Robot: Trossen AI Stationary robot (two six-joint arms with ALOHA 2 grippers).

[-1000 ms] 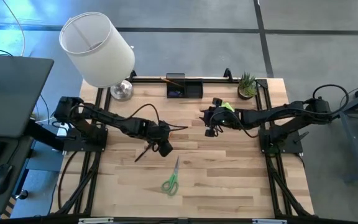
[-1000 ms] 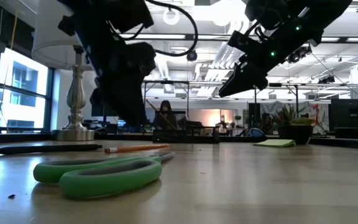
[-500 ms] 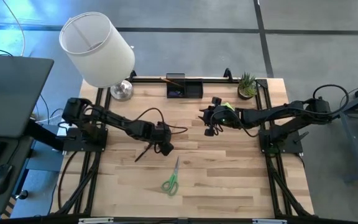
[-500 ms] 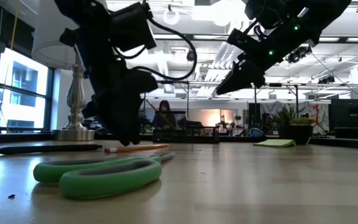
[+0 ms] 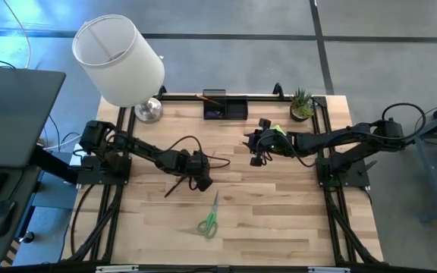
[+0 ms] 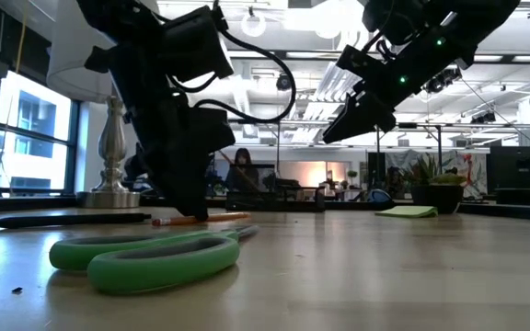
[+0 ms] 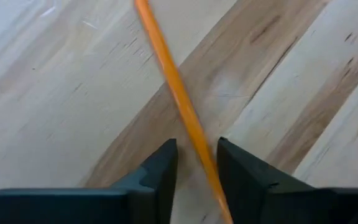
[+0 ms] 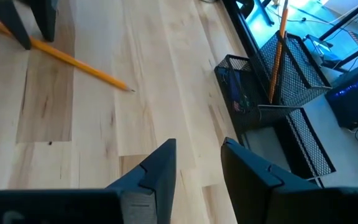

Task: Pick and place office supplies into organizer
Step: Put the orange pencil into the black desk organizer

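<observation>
An orange pencil (image 7: 178, 99) lies flat on the table. My left gripper (image 7: 196, 163) is open and low over it, pointing down, with one finger on each side; it also shows in the low view (image 6: 191, 211). The green-handled scissors (image 5: 209, 220) and a dark pen (image 5: 174, 186) lie nearby on the wood. The black mesh organizer (image 5: 224, 108) stands at the far edge with another orange pencil (image 8: 281, 37) leaning in it. My right gripper (image 5: 256, 154) hangs open and empty above the table, beside the lime-green sticky-note pad (image 5: 278, 130). My left gripper stands astride the pencil's shaft (image 7: 194, 140) from above, its fingers across the pencil. The pencil runs close by one finger (image 7: 235, 174), and whether that finger touches it I cannot tell. The pencil lies flat on the table.
A white-shaded lamp (image 5: 120, 61) stands at the far left corner and a small potted plant (image 5: 302, 102) at the far right. The near half of the table around the scissors is bare wood. A person sits in the room far behind the table (image 6: 244, 170).
My left gripper has come down from above the table until its fingertips stand at the tabletop around the orange pencil. My right arm has kept still, and nothing on the table has moved.
</observation>
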